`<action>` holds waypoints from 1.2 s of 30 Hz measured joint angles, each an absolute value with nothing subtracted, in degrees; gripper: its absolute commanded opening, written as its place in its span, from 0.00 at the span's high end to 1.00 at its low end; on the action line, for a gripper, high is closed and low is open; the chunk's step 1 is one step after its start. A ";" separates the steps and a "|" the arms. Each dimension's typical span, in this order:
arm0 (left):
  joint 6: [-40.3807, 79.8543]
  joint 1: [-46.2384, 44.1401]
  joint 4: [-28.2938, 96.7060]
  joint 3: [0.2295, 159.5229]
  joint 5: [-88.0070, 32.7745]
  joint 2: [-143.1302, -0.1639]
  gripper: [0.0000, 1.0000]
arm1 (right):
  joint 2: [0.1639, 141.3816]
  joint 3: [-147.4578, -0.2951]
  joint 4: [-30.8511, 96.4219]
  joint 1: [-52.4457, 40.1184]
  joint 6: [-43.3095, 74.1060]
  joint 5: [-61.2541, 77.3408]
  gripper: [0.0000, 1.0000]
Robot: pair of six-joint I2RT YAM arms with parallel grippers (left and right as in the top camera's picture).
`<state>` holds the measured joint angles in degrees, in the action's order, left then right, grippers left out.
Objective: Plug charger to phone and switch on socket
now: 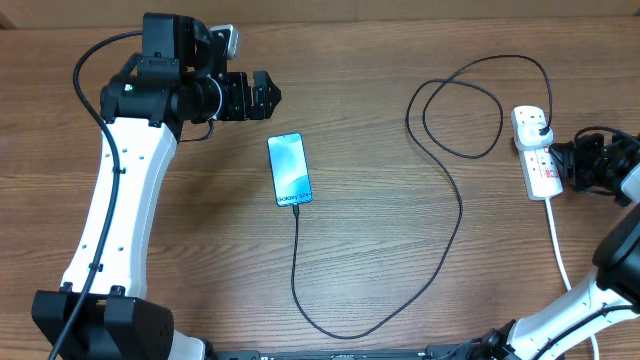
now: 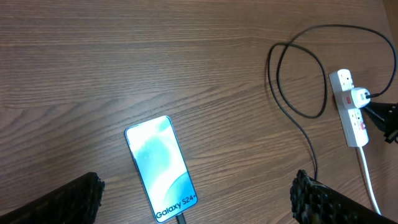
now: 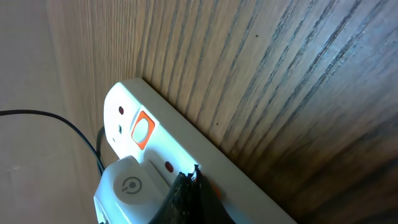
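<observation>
Jaws of the left gripper (image 1: 272, 96) are spread wide with nothing between them, and it hangs at about 11 o'clock of the phone (image 1: 289, 169). Those of the right gripper (image 3: 188, 186) are pressed together into one dark tip, grasping nothing, set against the power strip (image 1: 537, 150) at the table's 3 o'clock side.

The phone lies flat just toward 9 o'clock of centre, with the charger cable (image 1: 455, 215) entering its 6 o'clock edge. The cable's far end runs to a white adapter (image 3: 127, 186) seated in the strip.

The strip is judged to be light, rigid plastic that could skate on the smooth wood if it is pushed sideways. A grasp is not called for. The small orange-red switch (image 3: 142, 129) is best pressed straight down with a closed tip. The phone is judged slim, glassy and slippery, and the cable limp, so neither should be tugged.

The cable's whole looping run is shown only in the overhead view. The tip's contact with the strip and the switch's colour are given most clearly by the right wrist view. That view is cut off at its 6 o'clock edge, so it can only be supposed that the tip rests on a second switch. The "Galaxy S24" lettering and the seated connector are made plain only by the left wrist view.
</observation>
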<state>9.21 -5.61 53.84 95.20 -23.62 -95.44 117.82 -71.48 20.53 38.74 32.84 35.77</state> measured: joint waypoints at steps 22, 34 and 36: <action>9.21 -5.61 53.84 95.20 -23.62 -95.44 0.00 | 117.82 -72.44 22.33 37.71 32.97 34.70 0.96; 9.21 -5.61 53.84 95.20 -23.62 -95.44 0.00 | 117.82 -72.86 23.81 37.71 33.01 34.68 0.96; 9.21 -5.61 53.84 95.20 -23.62 -95.44 0.01 | 117.82 -72.93 24.01 37.71 32.99 34.70 0.96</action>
<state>9.21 -5.61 53.84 95.20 -23.62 -95.44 117.82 -72.93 24.01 37.71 32.99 34.70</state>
